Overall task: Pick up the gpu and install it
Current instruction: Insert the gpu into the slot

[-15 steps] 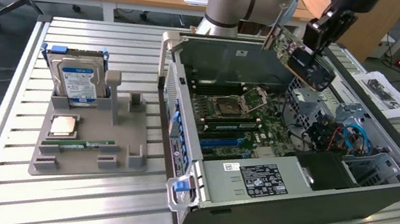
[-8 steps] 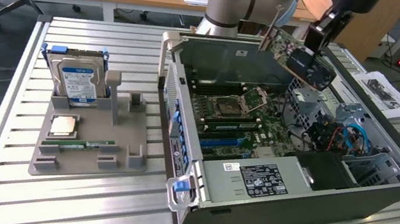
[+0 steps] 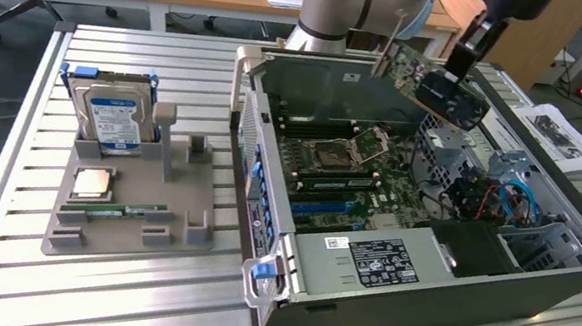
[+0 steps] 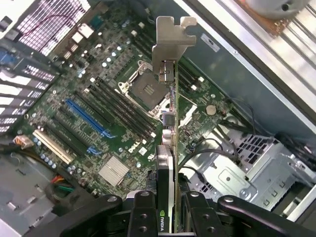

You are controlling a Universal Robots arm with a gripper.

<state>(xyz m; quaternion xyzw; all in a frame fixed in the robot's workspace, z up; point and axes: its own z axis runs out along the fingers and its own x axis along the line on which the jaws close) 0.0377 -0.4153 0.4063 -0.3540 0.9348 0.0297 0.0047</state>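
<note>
1. Tool point(image 3: 449, 76) first: my tool point(image 4: 168, 219) is squeezed nearly closed, with one finger on each flat side of the gpu point(image 3: 406, 59). It has a tight hold of it.
2. I see the gpu up in the air, not on the bench point(image 3: 112, 300). It hangs from the tool above the open computer case point(image 3: 548, 285), over the far end of the case, toward the exterior view's right.
3. In the exterior view the gpu is tilted. Its green board faces me and its black part is on the lower side, under the tool.
4. From the wrist view I look along the thin edge of the gpu point(image 4: 171, 123). Its silver end bracket point(image 4: 170, 42) is at the end away from the tool.
5. Under the gpu lies the motherboard point(image 4: 98, 98). The gpu is well above it and sits in no slot.
6. On the motherboard I see the square chip socket point(image 4: 143, 86) and a long blue slot point(image 4: 86, 118). The card's edge lines up beside the socket, not over the blue slot.
7. Off to the exterior view's left, a grey holder point(image 3: 179, 228) sits on the bench, just beside the case.
8. A silver hard drive point(image 3: 115, 117) with a blue label stands upright in the holder.
9. A narrow green memory stick point(image 3: 130, 211) lies flat in the holder, nearer to me than the drive.
</note>
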